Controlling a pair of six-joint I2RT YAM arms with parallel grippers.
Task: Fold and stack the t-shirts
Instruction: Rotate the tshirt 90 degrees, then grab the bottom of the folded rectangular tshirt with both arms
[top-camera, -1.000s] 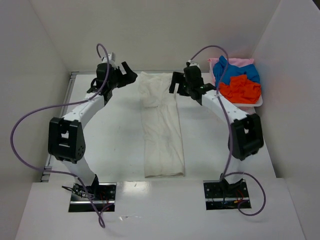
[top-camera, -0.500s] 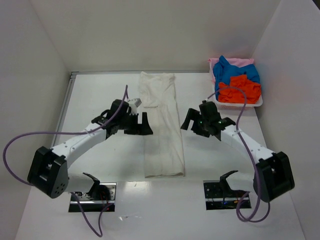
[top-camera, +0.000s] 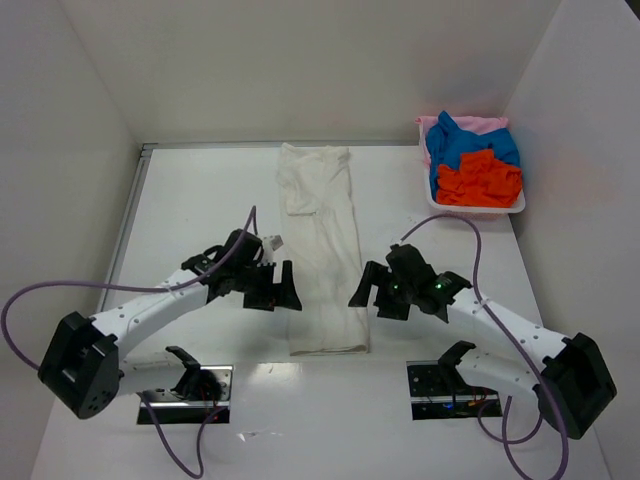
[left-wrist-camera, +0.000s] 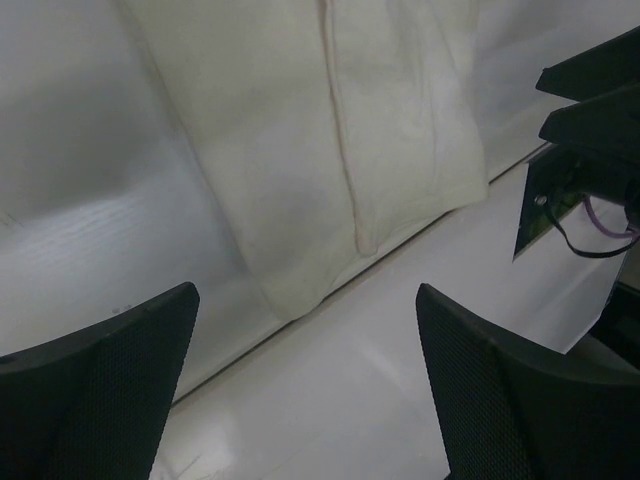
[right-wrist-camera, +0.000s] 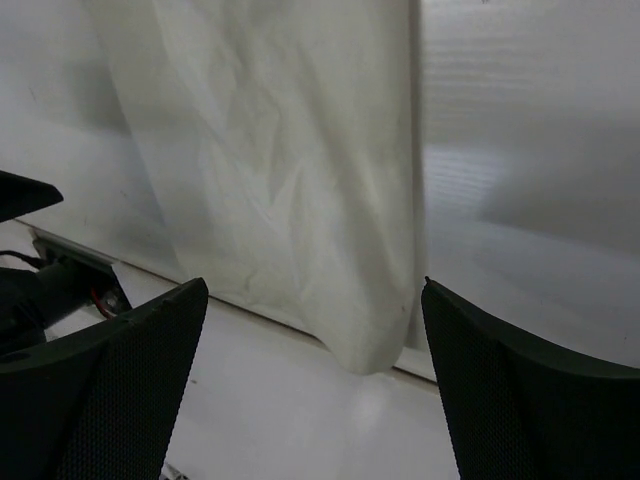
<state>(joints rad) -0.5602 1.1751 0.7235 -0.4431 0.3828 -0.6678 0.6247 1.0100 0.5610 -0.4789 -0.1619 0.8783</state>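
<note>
A large off-white t-shirt (top-camera: 322, 250) lies folded into a long narrow strip down the middle of the table. Its near hem shows in the left wrist view (left-wrist-camera: 330, 150) and the right wrist view (right-wrist-camera: 290, 170). My left gripper (top-camera: 273, 296) hovers open just left of the strip's near end, with nothing between its fingers (left-wrist-camera: 305, 300). On the strip's right side, my right gripper (top-camera: 377, 303) is also open and empty, over the near corner (right-wrist-camera: 312, 290). Blue (top-camera: 462, 140), orange-red (top-camera: 482, 178) and pale pink (top-camera: 480, 123) t-shirts lie crumpled at the back right.
The coloured shirts sit in a shallow white tray (top-camera: 480, 210) against the right wall. White walls close in the table on three sides. Both arm bases (top-camera: 185, 385) and their purple cables lie along the near edge.
Both arms have swung back from the shirt's far end to its near end, coming down on either side of the hem. The shirt has not moved.
</note>
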